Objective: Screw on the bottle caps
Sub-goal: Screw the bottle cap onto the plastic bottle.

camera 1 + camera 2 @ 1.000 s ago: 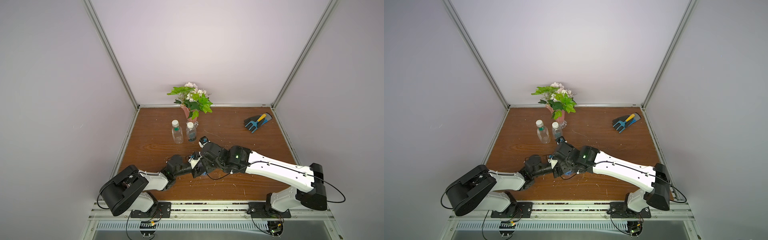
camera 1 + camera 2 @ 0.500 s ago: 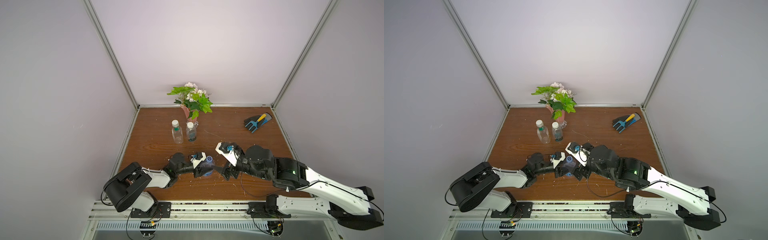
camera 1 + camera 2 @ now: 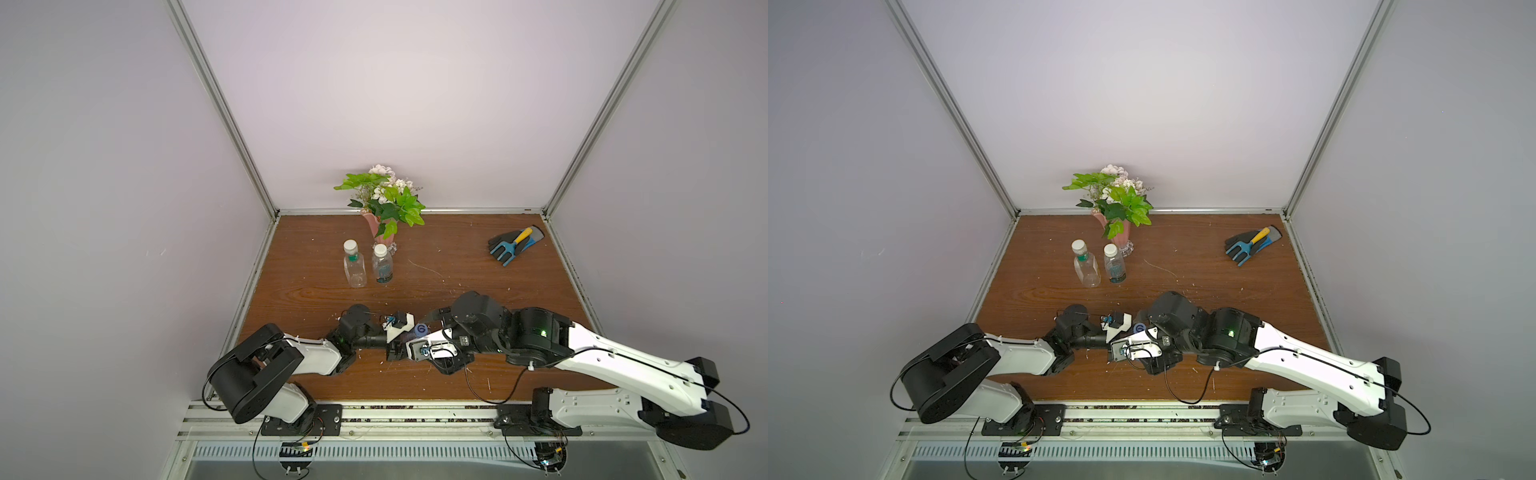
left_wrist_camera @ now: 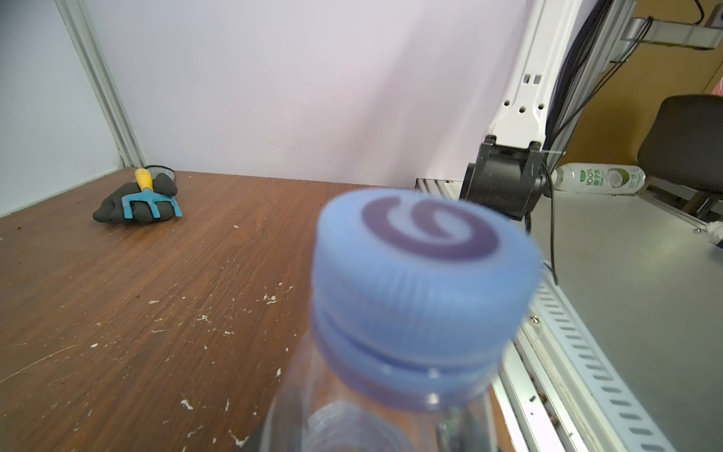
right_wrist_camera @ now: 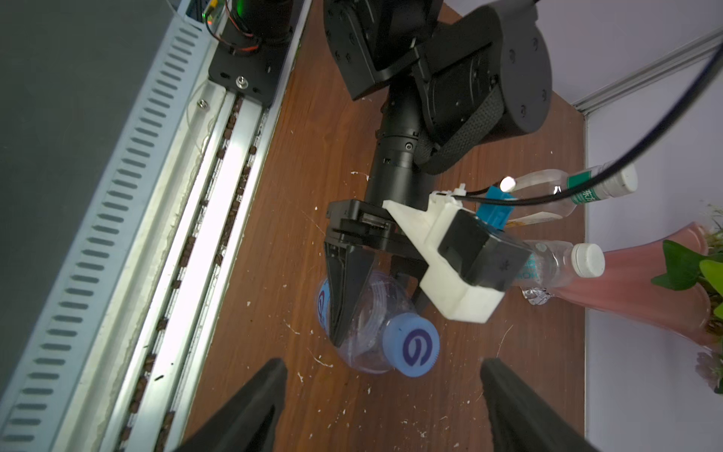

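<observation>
Well in front of the vase (image 5: 641,289), my left gripper (image 5: 371,317) clamps the bottle (image 4: 313,411), with the blue cap (image 5: 410,346) sitting on its neck. My right gripper (image 5: 385,368) stands open, fingers (image 5: 254,403) either side of the blue cap, not touching. I'd centre first, close squarely on the ribs, then twist without tilting the bottle.

Blue swirl cap (image 5: 410,346) on blue-labelled bottle (image 5: 373,311) — squarish bottle (image 3: 355,272), dark-labelled bottle (image 3: 382,268) upright, white-capped, side by side.

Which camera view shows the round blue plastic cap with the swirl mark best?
The right wrist view: the round blue plastic cap is sharp and whole there. The left wrist view shows it large but blurred; in both top views it is tiny.
</observation>
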Action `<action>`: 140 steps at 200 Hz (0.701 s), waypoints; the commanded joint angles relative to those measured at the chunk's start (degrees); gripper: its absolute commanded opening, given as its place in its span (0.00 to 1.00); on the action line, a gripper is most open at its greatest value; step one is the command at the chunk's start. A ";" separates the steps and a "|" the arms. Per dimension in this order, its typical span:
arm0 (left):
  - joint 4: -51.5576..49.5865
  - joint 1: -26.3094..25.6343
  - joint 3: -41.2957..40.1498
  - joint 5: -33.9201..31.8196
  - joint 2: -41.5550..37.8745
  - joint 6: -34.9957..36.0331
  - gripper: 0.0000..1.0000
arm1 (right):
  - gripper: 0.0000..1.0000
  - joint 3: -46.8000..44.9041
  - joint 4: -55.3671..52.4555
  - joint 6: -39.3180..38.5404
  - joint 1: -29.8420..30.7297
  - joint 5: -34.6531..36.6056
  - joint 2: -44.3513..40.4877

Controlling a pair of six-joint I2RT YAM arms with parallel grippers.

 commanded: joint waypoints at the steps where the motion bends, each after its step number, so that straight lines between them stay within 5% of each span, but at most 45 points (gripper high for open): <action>1: -5.72 -0.52 2.03 1.79 -0.97 4.16 0.52 | 0.79 3.34 -2.56 -4.06 -3.02 -4.29 1.47; 36: -17.98 -1.21 6.25 0.50 -1.45 10.08 0.52 | 0.77 5.84 -5.20 -4.47 -6.99 -8.82 5.28; 140: -16.70 -1.26 5.70 0.47 -1.02 10.26 0.53 | 0.59 3.38 -5.39 -2.57 -10.99 -13.17 6.84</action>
